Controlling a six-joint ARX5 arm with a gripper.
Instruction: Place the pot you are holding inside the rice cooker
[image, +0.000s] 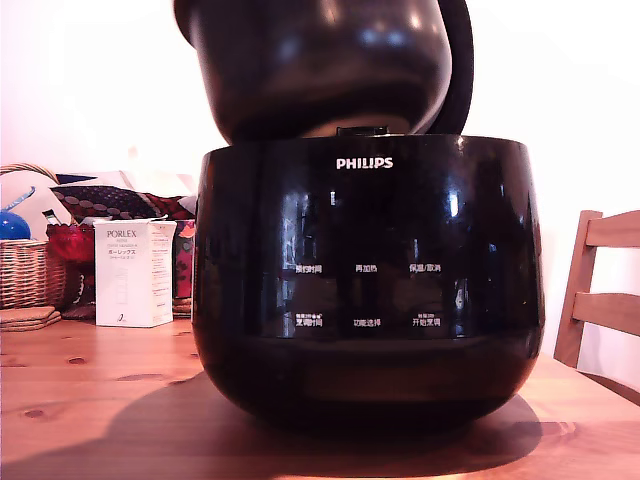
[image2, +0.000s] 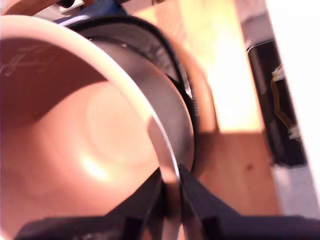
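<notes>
End effector (image2: 170, 197) pinching pot (image: 320, 70) rim, pot top cut off — base over rice cooker (image: 365, 290), contact unclear

The pot (image: 320, 70) crowds the mouth of the rice cooker (image: 365, 290); open worktop (image: 100, 400) lies in front, with a box (image: 133, 272) and basket (image: 25, 275) at the exterior view's left.

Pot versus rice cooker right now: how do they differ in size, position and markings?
The pot is narrower than the rice cooker. The pot hangs in the air, its bottom about level with the cooker's top rim; the rice cooker stands on the wooden table. The rice cooker's front bears PHILIPS and white labels; the pot's outside is plain. Both are dark and rounded.
</notes>
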